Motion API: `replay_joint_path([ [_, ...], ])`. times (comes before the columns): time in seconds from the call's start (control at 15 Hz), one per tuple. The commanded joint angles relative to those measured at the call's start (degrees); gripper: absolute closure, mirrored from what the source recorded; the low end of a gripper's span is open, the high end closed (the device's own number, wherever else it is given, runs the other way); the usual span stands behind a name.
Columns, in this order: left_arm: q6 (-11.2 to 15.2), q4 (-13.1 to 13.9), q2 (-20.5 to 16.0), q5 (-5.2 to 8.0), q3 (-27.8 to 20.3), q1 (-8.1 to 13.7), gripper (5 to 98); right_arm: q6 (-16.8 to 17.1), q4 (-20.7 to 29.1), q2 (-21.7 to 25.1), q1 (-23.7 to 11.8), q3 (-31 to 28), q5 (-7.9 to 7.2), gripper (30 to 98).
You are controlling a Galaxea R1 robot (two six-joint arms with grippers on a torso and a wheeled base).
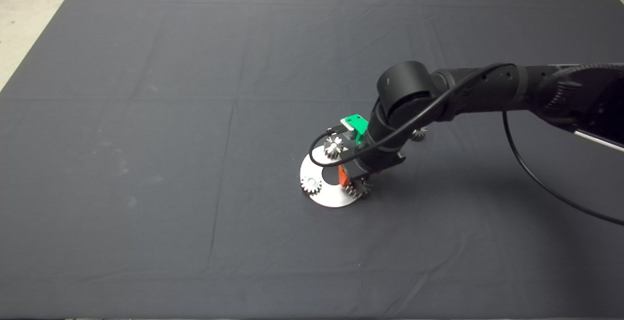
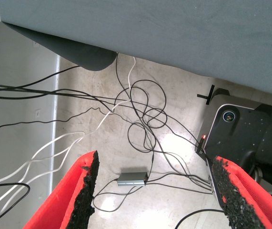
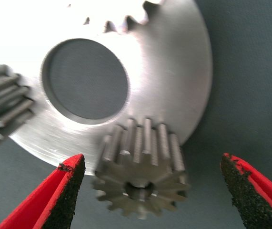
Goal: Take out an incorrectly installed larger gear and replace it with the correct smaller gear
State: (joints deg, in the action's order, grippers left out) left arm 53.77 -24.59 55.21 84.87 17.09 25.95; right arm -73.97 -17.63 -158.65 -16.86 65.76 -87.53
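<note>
Mat [image 1: 146,115]: right pincer [image 3: 150,191] straddles larger gear [image 3: 143,176].

Dark mat [image 1: 146,115] bearing steel disc [image 1: 327,198], stray gear [image 1: 419,134]

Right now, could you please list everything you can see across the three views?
mat: one, dark grey, covering the table
disc: one, steel, centre hole, mid-mat
larger gear: one, steel, at the disc's edge, between the right claw's fingers
small gears: three, steel; two on the disc, one on the mat beyond the arm
cables: several, black and white, on the floor
box: one, grey, among the cables
right arm: one, black, reaching from the right
right claw: red fingers, open, over the larger gear
left claw: red fingers, open, above the floor
</note>
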Motion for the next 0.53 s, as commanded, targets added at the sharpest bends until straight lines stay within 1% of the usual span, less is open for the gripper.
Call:
replay_joint_path([
  [0.0,0.0,0.6,-0.3,0.38,-0.8,-0.2,43.9,-0.2,-0.7,-2.1,-1.1,1.3,-5.55,56.0],
  [0.07,0.0,0.6,-0.4,0.38,-0.8,-0.1,43.9,-0.2,-0.7,-2.4,-1.0,1.7,-5.55,58.7],
  [0.4,-0.1,0.6,-0.4,0.38,-0.8,-0.1,43.9,-0.2,-0.7,-2.3,-1.1,1.7,-5.82,58.7],
  [0.47,-0.1,0.6,-0.4,0.30,-0.8,-0.1,43.9,-0.3,-0.6,-2.3,-1.1,1.4,-5.90,61.6],
])
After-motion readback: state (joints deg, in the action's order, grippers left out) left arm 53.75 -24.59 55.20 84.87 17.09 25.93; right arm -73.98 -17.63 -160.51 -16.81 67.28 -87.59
